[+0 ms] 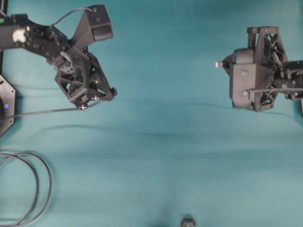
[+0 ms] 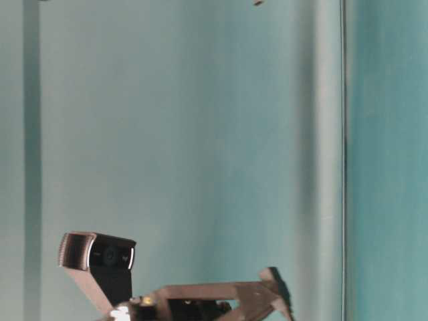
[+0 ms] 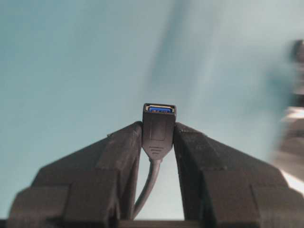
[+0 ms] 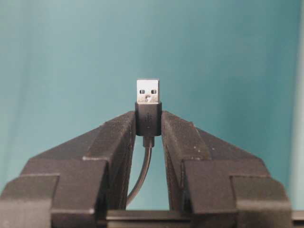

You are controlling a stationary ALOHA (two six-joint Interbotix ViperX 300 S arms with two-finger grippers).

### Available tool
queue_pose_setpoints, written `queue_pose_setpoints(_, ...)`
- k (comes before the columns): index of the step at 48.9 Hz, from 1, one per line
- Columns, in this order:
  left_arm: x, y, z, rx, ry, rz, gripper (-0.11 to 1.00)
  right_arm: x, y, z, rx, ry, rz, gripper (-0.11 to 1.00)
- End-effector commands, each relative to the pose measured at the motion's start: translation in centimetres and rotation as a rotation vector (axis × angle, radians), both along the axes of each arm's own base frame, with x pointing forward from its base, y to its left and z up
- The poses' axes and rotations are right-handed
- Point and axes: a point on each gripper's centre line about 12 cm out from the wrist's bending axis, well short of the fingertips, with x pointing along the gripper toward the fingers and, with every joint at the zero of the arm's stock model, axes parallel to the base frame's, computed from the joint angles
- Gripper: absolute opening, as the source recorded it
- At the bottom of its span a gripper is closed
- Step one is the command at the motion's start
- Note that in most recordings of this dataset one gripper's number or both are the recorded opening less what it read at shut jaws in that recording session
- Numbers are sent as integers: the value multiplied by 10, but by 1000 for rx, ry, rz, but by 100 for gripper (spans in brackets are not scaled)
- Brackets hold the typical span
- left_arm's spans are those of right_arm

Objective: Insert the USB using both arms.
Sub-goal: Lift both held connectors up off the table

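usb [image 4: 147, 90] plug stands pinched between the fingers of the right gripper [image 4: 148, 122], its dark collar clamped by both pads and the silvery tip poking clear beyond the fingertips, two small square holes facing the wrist camera. the jaws are closed down narrow on that collar, and the thin cable [image 4: 140, 175] drops back between the fingers toward the wrist. in the overhead view the plug [image 1: 219, 64] juts from the right gripper [image 1: 226, 65] toward the middle of the table.

the left gripper [image 3: 158, 137] is likewise closed narrow, on the dark socket [image 3: 158, 128], whose blue-lined mouth sticks out past its fingertips and whose own cable [image 3: 146, 185] trails back between the fingers. seen from overhead the left gripper [image 1: 97, 97] sits well apart from the right one, with bare teal table [image 1: 165, 142] between them, and it points at a slant, not straight at the plug.

to do this step well, i judge the two ends need to face each other squarely before they close: same height, tip and mouth on one line, flat sides matched. each grip is near the front of its connector, which should resist bending; a slow, straight push seems wise, since a skewed approach could make the plug slip in the pads.
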Motion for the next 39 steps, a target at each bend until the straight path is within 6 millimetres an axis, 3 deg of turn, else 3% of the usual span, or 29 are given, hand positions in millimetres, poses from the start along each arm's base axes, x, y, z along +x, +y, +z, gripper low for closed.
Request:
queue_pose_setpoints(1,4,0,14,-154,-65,-1,28,4,3,16,-66,-53,23,20)
queue_pose_setpoints(8,9,3,11,-403,-124,-54,28,1,9,21,-227,-73,45,20)
queue_pose_setpoints(19,22,24,-2,-654,-240,-75,28,-5,11,21,-462,-38,30,20)
queue_pose_setpoints(33,35,38,-21,-783,-234,-161,28,8,15,-27,-610,101,112,20)
queue_pose_setpoints(39,43,42,-28,-786,-245,-195,28,23,20,-31,-673,100,116,20)
